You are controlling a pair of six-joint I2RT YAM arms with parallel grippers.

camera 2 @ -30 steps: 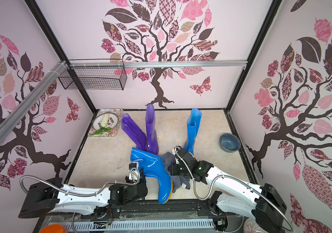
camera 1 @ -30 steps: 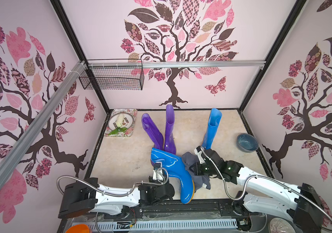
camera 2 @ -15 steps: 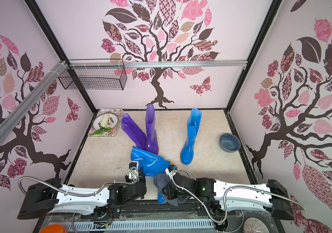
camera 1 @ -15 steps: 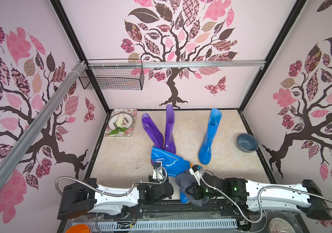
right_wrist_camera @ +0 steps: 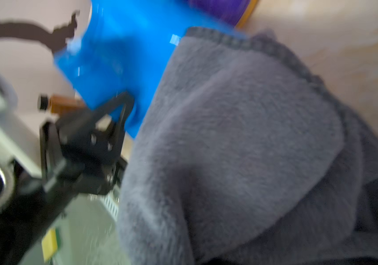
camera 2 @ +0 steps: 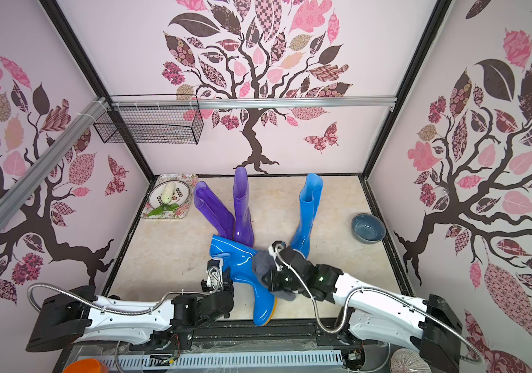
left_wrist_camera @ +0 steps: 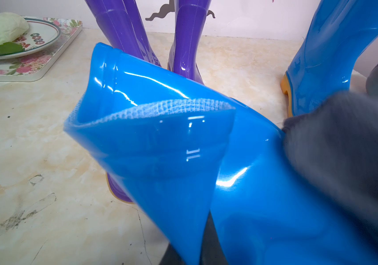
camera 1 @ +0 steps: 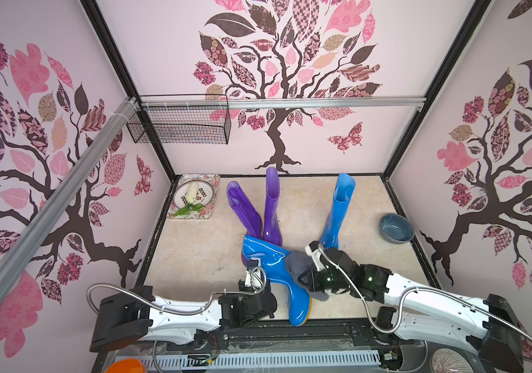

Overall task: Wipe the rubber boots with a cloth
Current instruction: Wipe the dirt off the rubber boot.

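Observation:
My left gripper (left_wrist_camera: pixel 194 250) is shut on the wall of a glossy blue rubber boot (camera 1: pixel 274 268), pinching the shaft near its open top. This boot is tilted, its orange-edged toe near the front edge. The grey-blue cloth (camera 1: pixel 297 263) is bunched in my right gripper (camera 1: pixel 305 274), which is shut on it and presses it against the boot's shaft on the right side. In the right wrist view the cloth (right_wrist_camera: pixel 241 149) hides the fingers. Two purple boots (camera 1: pixel 248 210) (camera 1: pixel 272 206) and a second blue boot (camera 1: pixel 339 206) stand upright behind.
A grey-blue bowl (camera 1: pixel 396 227) sits by the right wall. A floral tray (camera 1: pixel 208 210) with a plate lies in the back left corner. A wire basket (camera 1: pixel 179 124) hangs from the rail above it. The purple boots stand just behind the held boot.
The right gripper with the cloth swept down the blue boot toward its toe, then came back up to the shaft. The left gripper and the boot have stayed put.

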